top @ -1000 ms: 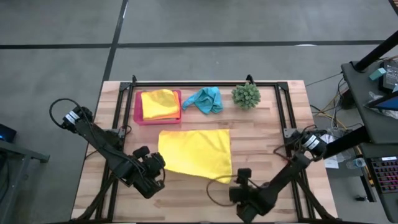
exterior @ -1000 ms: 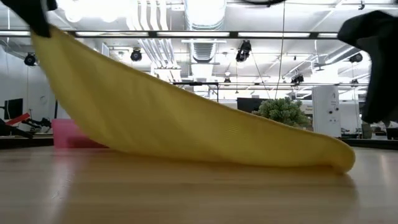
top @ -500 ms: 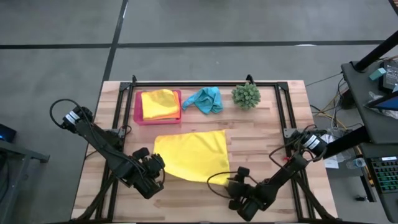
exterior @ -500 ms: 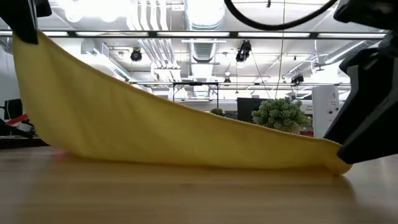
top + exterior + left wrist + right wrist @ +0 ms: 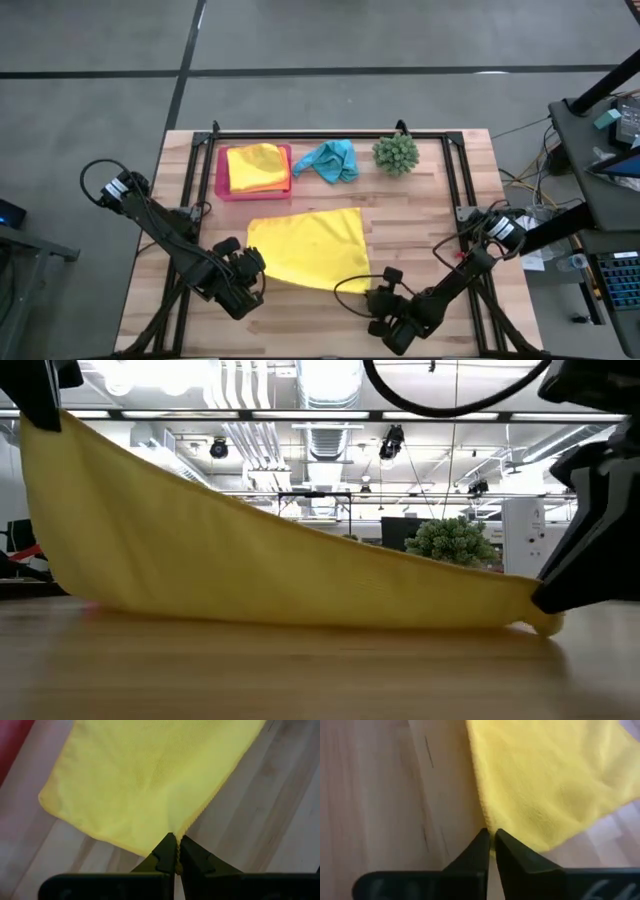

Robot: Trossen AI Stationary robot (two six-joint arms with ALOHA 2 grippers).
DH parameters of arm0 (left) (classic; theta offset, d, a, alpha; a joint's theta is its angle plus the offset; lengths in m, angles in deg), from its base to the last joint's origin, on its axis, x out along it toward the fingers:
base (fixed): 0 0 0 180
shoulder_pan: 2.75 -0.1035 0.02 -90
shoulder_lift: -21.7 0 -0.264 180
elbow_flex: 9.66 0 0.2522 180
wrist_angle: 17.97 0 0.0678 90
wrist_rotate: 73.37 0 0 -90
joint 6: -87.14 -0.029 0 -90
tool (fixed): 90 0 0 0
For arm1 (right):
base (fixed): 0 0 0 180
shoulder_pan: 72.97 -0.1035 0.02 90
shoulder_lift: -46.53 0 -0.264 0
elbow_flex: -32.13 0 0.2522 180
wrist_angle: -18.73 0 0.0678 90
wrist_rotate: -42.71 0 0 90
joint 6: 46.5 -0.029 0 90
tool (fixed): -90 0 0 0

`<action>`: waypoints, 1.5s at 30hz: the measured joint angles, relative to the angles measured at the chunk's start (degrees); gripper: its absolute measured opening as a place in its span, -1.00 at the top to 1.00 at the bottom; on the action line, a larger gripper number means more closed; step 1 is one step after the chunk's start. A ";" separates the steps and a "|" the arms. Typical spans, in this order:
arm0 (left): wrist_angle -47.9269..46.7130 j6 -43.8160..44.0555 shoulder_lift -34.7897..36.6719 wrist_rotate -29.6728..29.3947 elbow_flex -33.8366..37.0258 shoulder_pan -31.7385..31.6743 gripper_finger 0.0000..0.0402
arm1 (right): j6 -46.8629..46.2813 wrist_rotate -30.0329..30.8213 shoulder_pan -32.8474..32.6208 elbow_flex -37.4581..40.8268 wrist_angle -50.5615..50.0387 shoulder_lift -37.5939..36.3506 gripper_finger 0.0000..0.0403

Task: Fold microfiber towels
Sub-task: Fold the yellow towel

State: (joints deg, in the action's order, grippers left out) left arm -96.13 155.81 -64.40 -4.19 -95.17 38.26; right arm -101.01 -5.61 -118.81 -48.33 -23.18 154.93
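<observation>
On the wooden desk, I have the left hand and right hand each pinching a near corner of the yellow towel, spread mid-desk; soft, light and limp, it seems best gripped at corners.

Left gripper sits at seven o'clock, fingers pinched tight and raised; right gripper at five o'clock, fingers clamped low.
</observation>
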 joint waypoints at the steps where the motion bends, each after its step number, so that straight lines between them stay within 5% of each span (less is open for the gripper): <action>1: 0.03 0.02 0.00 0.02 0.00 0.00 1.00 | 0.17 -0.53 0.00 -0.71 -2.06 0.00 0.91; 9: 6.39 -2.39 0.00 2.04 0.05 0.48 1.00 | 3.74 -2.80 -0.13 -11.46 -25.96 -0.04 0.96; 20: 24.53 -10.89 -0.65 8.07 2.70 5.77 1.00 | 28.59 -13.65 -0.27 -16.00 -31.09 -0.09 0.96; 34: 23.99 -3.05 -6.53 11.35 5.68 7.26 1.00 | 43.90 -9.45 8.01 -17.79 -35.04 -0.37 0.96; 45: 3.89 4.45 -6.38 8.21 5.51 6.86 1.00 | 54.54 -5.06 20.36 -17.66 -35.65 -0.39 0.96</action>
State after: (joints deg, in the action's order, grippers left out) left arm -92.24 160.26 -70.78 4.02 -89.66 45.13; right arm -46.47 -10.68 -98.45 -65.99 -58.83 154.53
